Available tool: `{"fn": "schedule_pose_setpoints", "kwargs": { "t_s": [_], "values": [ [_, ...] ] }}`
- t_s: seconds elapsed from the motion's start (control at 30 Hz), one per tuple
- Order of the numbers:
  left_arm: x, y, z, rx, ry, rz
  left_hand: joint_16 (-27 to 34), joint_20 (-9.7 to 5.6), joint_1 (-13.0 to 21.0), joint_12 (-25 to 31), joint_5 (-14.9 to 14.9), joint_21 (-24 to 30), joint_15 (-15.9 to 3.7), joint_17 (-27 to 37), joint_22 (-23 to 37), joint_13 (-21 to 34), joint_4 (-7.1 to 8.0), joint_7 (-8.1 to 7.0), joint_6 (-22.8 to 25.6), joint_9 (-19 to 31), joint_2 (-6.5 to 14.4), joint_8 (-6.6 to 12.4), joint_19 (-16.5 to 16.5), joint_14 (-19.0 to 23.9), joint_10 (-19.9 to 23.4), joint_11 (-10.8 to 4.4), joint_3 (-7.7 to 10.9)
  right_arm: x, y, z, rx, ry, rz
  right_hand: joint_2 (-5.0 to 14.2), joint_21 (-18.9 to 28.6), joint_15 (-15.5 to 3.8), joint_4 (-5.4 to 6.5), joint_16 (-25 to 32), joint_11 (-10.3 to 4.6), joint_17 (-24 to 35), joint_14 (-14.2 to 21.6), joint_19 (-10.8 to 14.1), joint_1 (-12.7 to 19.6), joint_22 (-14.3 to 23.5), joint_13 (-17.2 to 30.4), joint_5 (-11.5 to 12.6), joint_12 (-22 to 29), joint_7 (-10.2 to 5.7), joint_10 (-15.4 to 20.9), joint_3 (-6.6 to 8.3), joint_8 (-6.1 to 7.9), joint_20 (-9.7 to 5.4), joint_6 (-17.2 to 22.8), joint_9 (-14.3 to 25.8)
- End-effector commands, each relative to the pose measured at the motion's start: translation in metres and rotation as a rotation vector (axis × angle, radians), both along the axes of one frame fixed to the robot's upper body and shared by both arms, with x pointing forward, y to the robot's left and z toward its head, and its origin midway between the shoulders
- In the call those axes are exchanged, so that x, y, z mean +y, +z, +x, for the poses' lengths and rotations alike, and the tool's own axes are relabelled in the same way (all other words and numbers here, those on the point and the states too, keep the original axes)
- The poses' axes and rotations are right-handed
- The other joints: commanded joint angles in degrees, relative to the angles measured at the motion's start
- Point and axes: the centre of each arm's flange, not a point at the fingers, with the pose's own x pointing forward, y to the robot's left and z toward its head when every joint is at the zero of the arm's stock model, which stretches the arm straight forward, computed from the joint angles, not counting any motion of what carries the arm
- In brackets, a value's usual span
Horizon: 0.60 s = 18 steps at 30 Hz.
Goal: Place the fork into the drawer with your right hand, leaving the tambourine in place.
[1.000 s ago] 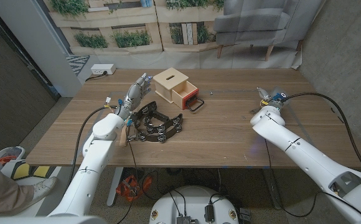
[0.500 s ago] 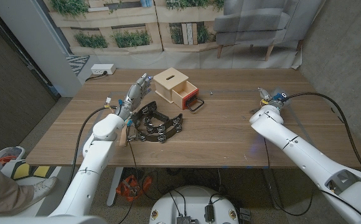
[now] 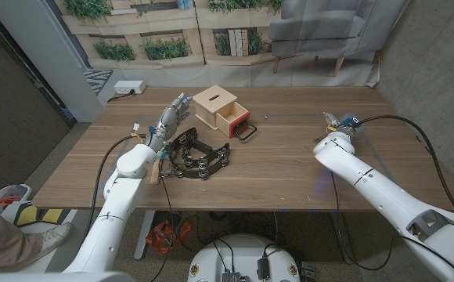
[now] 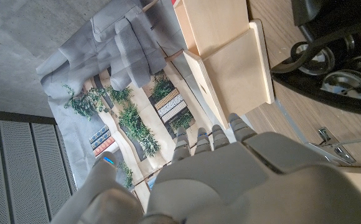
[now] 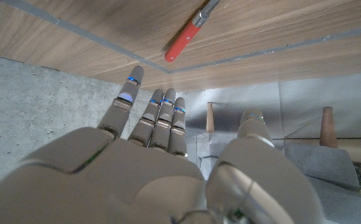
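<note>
The fork (image 5: 184, 37) has a red handle and lies on the wood just past the fingertips of my right hand (image 5: 168, 162); its metal end runs out of the picture. My right hand (image 3: 337, 123) stands near the table's right side with its fingers stretched out and nothing in it. The small wooden box (image 3: 215, 103) sits at the back middle, its drawer (image 3: 232, 119) pulled out with a red front and black handle. The black tambourine (image 3: 196, 157) lies in front of the box. My left hand (image 3: 171, 117) hovers left of the box (image 4: 221, 37), fingers straight, holding nothing.
A small dark object (image 3: 266, 117) lies on the table right of the drawer. Bare wood (image 3: 290, 168) stretches between the tambourine and my right arm. A white power strip (image 3: 127, 88) sits on the table's back left corner. A person's leg (image 3: 0, 231) shows at the lower left.
My right forearm has edged slightly to the left. The left arm, box and tambourine have stayed put.
</note>
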Motion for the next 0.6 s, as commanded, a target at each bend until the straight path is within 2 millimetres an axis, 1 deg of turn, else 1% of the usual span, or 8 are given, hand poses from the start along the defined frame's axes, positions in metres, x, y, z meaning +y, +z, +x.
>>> {"fn": "schedule_pose_setpoints", "kwargs": {
  "t_s": [0.03, 0.6],
  "values": [
    [0.001, -0.0022, -0.0004, -0.003, 0.001, -0.008, 0.32, -0.04, 0.34, 0.26, 0.03, 0.5, 0.35, 0.17, 0.3, 0.09, -0.35, 0.07, 0.28, 0.13, 0.1, 0.13, -0.44, -0.93, 0.23, 0.13, 0.1, 0.0016, 0.0011, 0.002, 0.015, -0.007, -0.007, 0.38, 0.44, 0.16, -0.05, 0.61, 0.62, 0.4, 1.34, 0.69, 0.32, 0.29, -0.07, 0.6, 0.26, 0.04, 1.07, -0.45, 0.86, -0.06, 2.03, -0.05],
    [0.0018, -0.0048, -0.0058, -0.013, 0.005, -0.009, 0.33, 0.0, 0.33, 0.28, 0.03, 0.51, 0.26, 0.17, 0.3, 0.09, -0.4, 0.12, 0.25, 0.13, 0.13, 0.12, -0.46, -0.96, 0.3, 0.11, 0.08, 0.0021, -0.0009, 0.002, 0.028, -0.029, -0.008, 0.41, 0.31, 0.32, 0.11, 0.76, 0.65, 0.67, 1.59, 0.83, 0.28, 0.31, -0.2, 0.63, 0.12, 0.02, 1.31, -0.73, 0.63, -0.18, 2.17, -0.05]
  ]
}}
